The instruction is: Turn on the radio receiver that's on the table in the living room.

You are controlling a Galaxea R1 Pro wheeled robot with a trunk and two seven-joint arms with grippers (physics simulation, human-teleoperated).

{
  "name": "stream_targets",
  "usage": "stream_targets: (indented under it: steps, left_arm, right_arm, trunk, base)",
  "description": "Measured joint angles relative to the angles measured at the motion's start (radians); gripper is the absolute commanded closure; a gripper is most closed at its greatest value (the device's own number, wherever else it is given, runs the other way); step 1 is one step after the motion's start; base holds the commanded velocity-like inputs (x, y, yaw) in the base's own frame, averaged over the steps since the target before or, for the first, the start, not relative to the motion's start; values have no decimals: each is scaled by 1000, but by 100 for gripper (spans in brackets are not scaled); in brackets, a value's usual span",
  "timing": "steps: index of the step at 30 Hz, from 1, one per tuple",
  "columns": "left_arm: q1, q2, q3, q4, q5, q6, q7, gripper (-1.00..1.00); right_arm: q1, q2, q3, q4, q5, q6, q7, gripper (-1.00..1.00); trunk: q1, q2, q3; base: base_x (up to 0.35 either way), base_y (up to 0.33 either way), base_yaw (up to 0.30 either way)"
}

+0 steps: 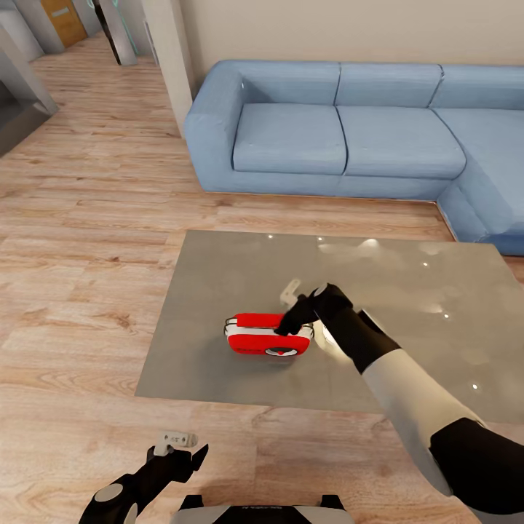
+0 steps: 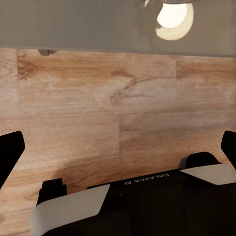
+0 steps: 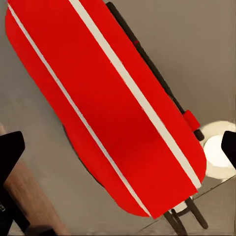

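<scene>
Radio (image 1: 268, 342) sits on the desk (image 1: 218, 291), toward its near edge and left of middle, red body with pale trim, dark dial facing the robot; right arm reaches out over the desk and the right gripper (image 1: 291, 320) hangs just above the radio's right end, dark fingers pointing down at the top of it; whether they touch the casing, I cannot tell from the head view. From the right wrist, the radio (image 3: 113, 113) lies directly below, red top crossed by two pale stripes, thin dark handle running along one side; the two finger tips (image 3: 10, 152) sit far out at opposite edges of the picture, so the right fingers stand wide, nothing between them but the radio underneath. A bright round reflection glows on the glossy desk (image 3: 196, 44) just past the radio's end. Left gripper (image 1: 178, 455) is held low and close to the trunk, over the wood floor (image 1: 80, 291), short of the desk's near edge; from the left wrist its finger tips (image 2: 11, 152) also sit at the far edges, wide apart and holding nothing, plank floor (image 2: 118, 113) below and the desk edge (image 2: 98, 29) beyond. Blue sofa (image 1: 342, 131) wraps the far side and right of the desk, well apart from the radio.
</scene>
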Motion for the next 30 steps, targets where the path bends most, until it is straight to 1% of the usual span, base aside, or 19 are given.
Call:
stream_targets:
  steps: [1,3,5,6,9,13,25,27,30]
  left_arm:
    - [0,0,0,0,0,-1,0,-100]
    - [0,0,0,0,1,-5,0,-100]
    - [0,0,0,0,1,-6,0,-100]
    - [0,0,0,0,1,-7,0,-100]
    - [0,0,0,0,1,-8,0,-100]
    - [0,0,0,0,1,-9,0,-100]
    - [0,0,0,0,1,-9,0,-100]
    - [0,0,0,0,1,-9,0,-100]
    - [0,0,0,0,1,-10,0,-100]
  right_arm:
    - [0,3,2,4,13,-2,4,-100]
    - [0,22,8,23,67,-14,15,-100]
    - [0,32,10,36,97,-26,26,-100]
    - [0,37,11,44,111,-33,35,-100]
    - [0,41,12,54,128,-42,55,-100]
    - [0,40,12,58,136,-46,65,-100]
    - [-8,31,12,60,132,-68,68,-100]
    - [-13,28,11,60,132,-69,68,-100]
    - [-33,15,10,60,130,-70,69,-100]
  trunk:
    - [0,0,0]
    - [0,0,0]
    - [0,0,0]
    - [0,0,0]
    - [0,0,0]
    - [0,0,0]
    - [0,0,0]
    - [0,0,0]
    - [0,0,0]
  base:
    - [0,0,0]
    - [0,0,0]
    - [0,0,0]
    - [0,0,0]
    - [0,0,0]
    - [0,0,0]
    - [0,0,0]
    - [0,0,0]
    - [0,0,0]
